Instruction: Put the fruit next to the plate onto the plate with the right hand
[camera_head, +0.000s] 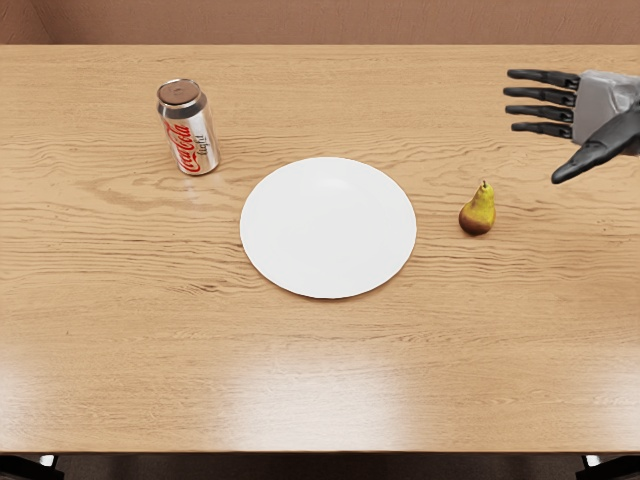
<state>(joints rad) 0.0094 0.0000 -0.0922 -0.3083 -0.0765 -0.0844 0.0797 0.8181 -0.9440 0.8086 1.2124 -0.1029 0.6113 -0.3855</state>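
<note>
A small yellow-brown pear (478, 210) stands upright on the wooden table, just right of a round white plate (328, 227) that has nothing on it. My right hand (548, 118) hovers at the upper right, up and to the right of the pear and apart from it. Its black fingers (540, 98) stretch out flat toward the left with the thumb hanging down, open and holding nothing. The left arm does not show.
A silver Coca-Cola light can (188, 127) stands upright at the back left, well away from the plate. The table's front edge (320, 450) runs along the bottom of the view.
</note>
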